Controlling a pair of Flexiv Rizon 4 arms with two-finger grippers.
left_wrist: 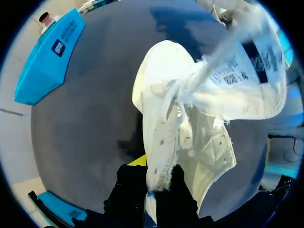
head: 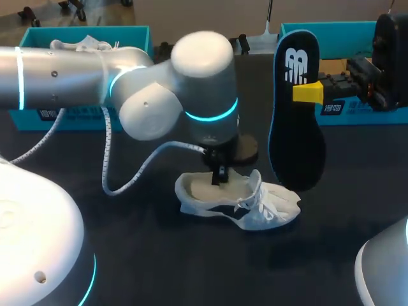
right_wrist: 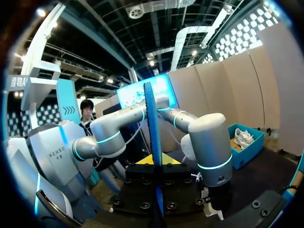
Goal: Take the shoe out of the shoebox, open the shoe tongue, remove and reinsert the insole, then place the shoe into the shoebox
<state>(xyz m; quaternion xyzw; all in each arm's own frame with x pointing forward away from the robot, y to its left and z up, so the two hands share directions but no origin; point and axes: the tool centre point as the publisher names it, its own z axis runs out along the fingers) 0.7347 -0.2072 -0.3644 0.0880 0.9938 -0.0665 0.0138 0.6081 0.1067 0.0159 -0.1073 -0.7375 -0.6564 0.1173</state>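
I am pinning the shoe (head: 239, 201) on the table (head: 159, 268), my left gripper (head: 219, 175) pinching its collar rim from both sides. My right gripper (head: 311, 93) is clamping the insole (head: 296, 121) upright, near the shoe's toe. I am judging the first steps done: shoe out, tongue folded open, insole removed. Sliding the insole back in and returning the shoe to the shoebox (head: 338, 27) are remaining.
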